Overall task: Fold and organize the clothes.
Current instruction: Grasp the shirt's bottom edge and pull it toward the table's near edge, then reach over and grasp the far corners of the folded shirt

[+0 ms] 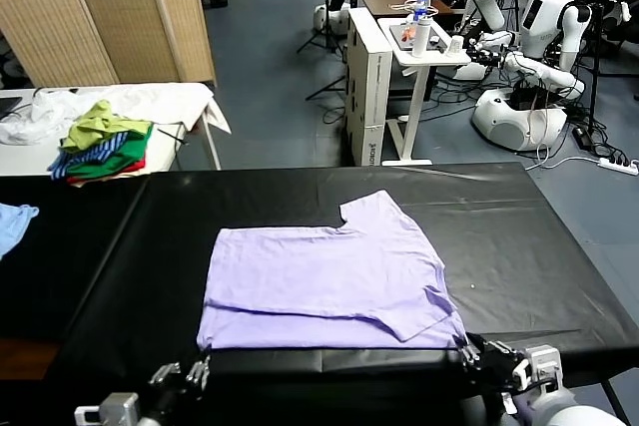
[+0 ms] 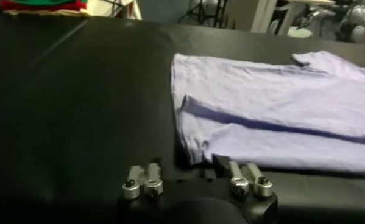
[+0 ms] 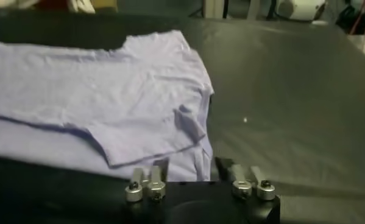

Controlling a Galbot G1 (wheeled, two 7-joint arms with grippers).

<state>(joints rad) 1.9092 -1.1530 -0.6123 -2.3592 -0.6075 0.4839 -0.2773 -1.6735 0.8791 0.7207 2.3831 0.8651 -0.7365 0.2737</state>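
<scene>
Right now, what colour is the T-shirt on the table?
Pale lavender, plain on the side showing. The T-shirt shows best in the head view.

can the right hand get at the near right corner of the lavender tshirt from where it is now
Probably yes. The right hand sits open at the table's near edge, right at the near right corner of the pale lavender short-sleeved T-shirt.

Lavender T-shirt point(image 1: 329, 281) lies flat, partly folded, on the black table point(image 1: 519, 246).

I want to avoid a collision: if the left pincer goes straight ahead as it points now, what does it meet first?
Probably the near left corner of the lavender T-shirt, lying just ahead of the open left pincer on the black table; depth is uncertain.
</scene>
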